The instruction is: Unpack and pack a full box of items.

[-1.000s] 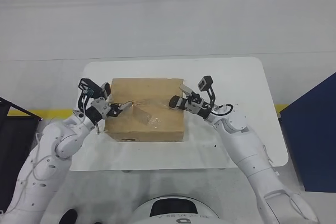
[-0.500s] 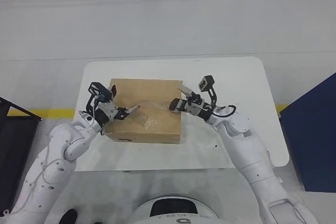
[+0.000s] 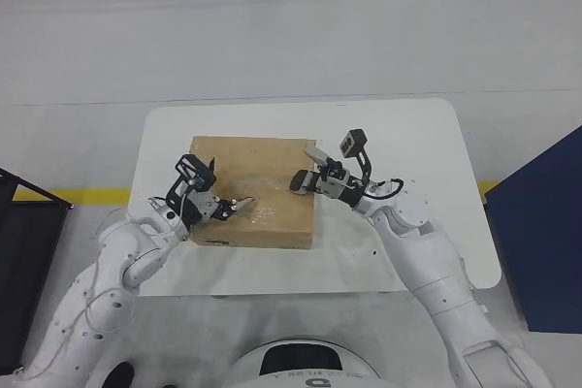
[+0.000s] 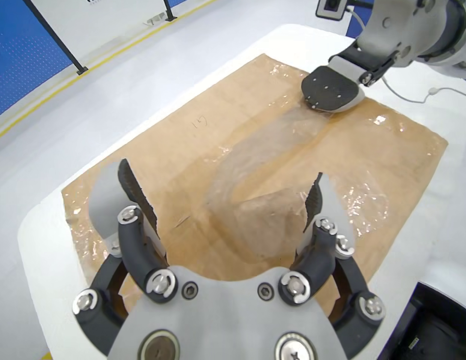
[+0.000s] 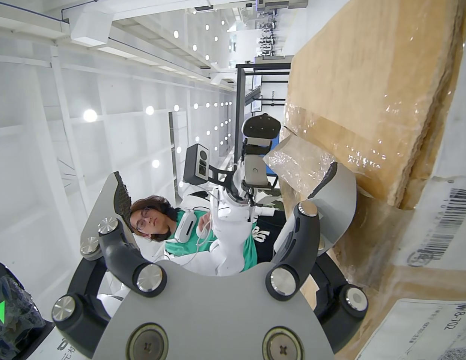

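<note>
Cardboard box [image 3: 257,189]: flaps closed, sealed with clear tape [image 3: 262,207], contents hidden; on the table's [image 3: 417,194] left half, long axis roughly along its far edge | left gripper [image 3: 235,206]: fingers spread, above the box's near-left top | right gripper [image 3: 307,169]: fingers spread, one pad on the box's right edge

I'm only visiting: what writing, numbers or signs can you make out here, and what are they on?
"15": handwritten on top of the cardboard box.
A company name on the white board behind the table: a brand, so not spelled out here.
Barcode label on the box: its digits are too small to read.
Second label next to it: cut off by the picture's edge, so it cannot be read whole.
</note>
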